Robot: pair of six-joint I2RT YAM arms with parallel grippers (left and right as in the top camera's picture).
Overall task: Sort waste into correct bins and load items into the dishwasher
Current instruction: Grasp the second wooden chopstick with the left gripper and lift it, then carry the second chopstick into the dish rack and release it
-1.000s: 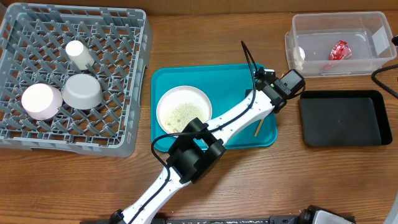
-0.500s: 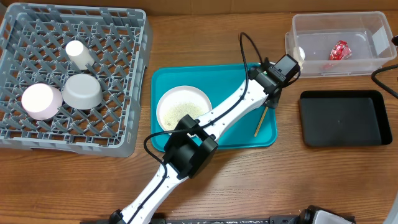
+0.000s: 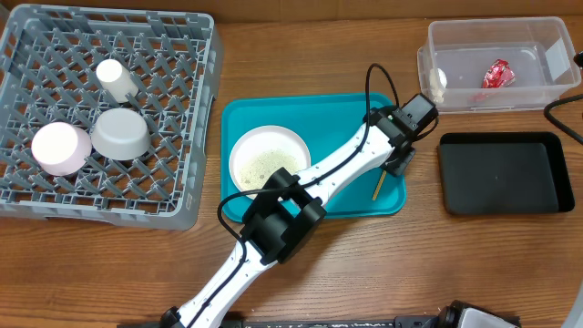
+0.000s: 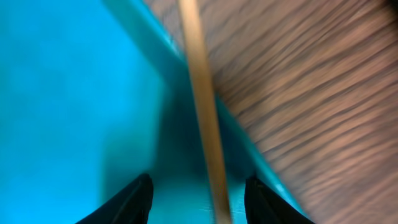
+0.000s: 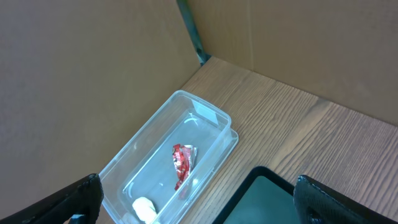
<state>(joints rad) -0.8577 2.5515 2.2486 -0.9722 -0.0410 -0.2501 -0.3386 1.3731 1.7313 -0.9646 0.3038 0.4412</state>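
Observation:
My left gripper (image 3: 397, 162) hangs open over the right edge of the teal tray (image 3: 346, 109). A wooden chopstick (image 4: 204, 118) lies between its fingers (image 4: 198, 199) on the tray rim; it also shows in the overhead view (image 3: 377, 185). The white plate (image 3: 269, 160) with rice-like scraps sits on the tray. The grey dish rack (image 3: 164, 137) holds the pink bowl (image 3: 60, 148), the grey-blue bowl (image 3: 120, 134) and the white cup (image 3: 115, 78). The clear tub (image 3: 537, 91) holds the red wrapper (image 3: 496, 73) and the white tissue (image 3: 437, 80). My right gripper (image 5: 193, 205) is open, raised high to the right of the tub (image 5: 205, 118).
The empty black tray (image 3: 504, 173) lies right of the teal tray, below the clear tub; its corner shows in the right wrist view (image 5: 267, 196). A black cable (image 3: 369, 87) loops over the teal tray. A brown wall stands behind the tub.
My left gripper turned and shifted a little at the teal tray's right edge, over the chopstick. Nothing else moved.

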